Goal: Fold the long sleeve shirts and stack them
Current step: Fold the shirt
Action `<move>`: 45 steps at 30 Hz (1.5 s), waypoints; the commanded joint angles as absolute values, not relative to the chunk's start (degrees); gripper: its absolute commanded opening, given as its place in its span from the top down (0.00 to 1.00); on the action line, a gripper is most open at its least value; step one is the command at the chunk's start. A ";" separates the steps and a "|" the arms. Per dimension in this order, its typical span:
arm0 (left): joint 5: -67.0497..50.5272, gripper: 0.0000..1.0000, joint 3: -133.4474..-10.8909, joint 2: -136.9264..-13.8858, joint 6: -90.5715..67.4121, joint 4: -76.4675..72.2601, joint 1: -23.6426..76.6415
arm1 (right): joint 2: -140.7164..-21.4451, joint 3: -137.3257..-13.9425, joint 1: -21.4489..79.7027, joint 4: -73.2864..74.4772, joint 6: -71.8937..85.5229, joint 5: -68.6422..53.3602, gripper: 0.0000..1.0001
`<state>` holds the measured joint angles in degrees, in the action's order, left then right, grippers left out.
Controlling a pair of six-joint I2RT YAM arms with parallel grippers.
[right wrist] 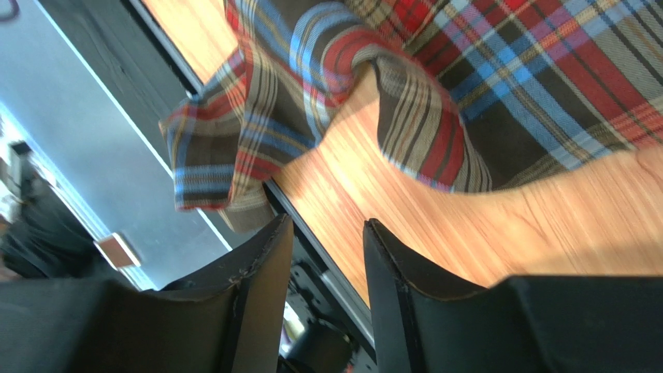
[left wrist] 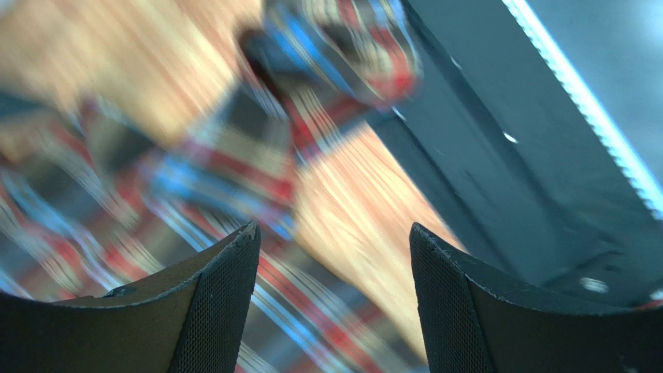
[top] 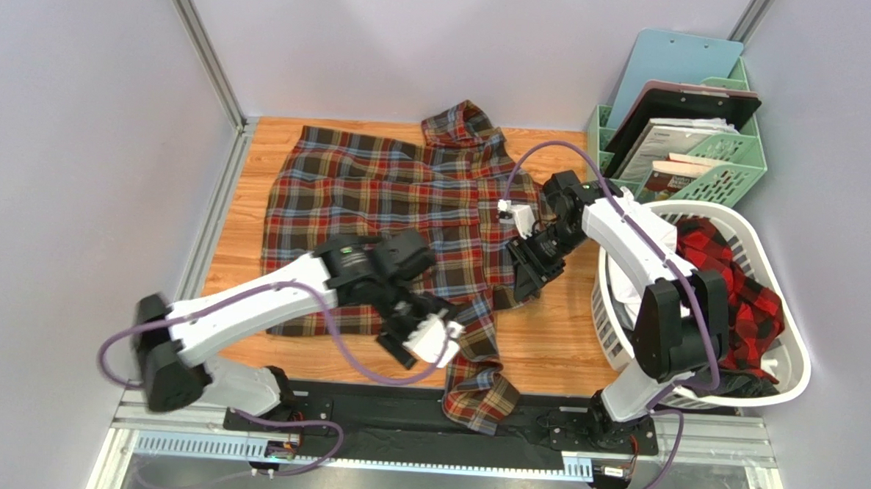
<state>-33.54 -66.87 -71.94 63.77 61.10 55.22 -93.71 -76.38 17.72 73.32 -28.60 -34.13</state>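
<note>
A brown-olive plaid long sleeve shirt (top: pixel 409 199) lies spread on the wooden table, one sleeve (top: pixel 483 390) trailing over the near edge. My left gripper (top: pixel 430 338) hovers over the shirt's lower right hem. In the blurred left wrist view it (left wrist: pixel 335 241) stands open above plaid cloth (left wrist: pixel 194 171), nothing between the fingers. My right gripper (top: pixel 532 276) is at the shirt's right edge. Seen from the right wrist, its jaws (right wrist: pixel 327 225) are apart and hold nothing, with the shirt (right wrist: pixel 529 78) and its sleeve (right wrist: pixel 233 132) beyond. A red-and-black checked shirt (top: pixel 736 291) lies in the basket.
A white laundry basket (top: pixel 776 381) stands at the right, beside the right arm. Behind it is a green rack (top: pixel 741 170) with clipboards and papers. Grey walls close in the table at the left and back. A black rail (top: pixel 399 419) runs along the near edge.
</note>
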 commanded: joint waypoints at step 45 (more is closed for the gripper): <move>-11.55 1.00 -76.49 -75.96 5.79 21.77 76.03 | -92.03 -63.63 17.23 62.49 -21.80 -33.49 0.65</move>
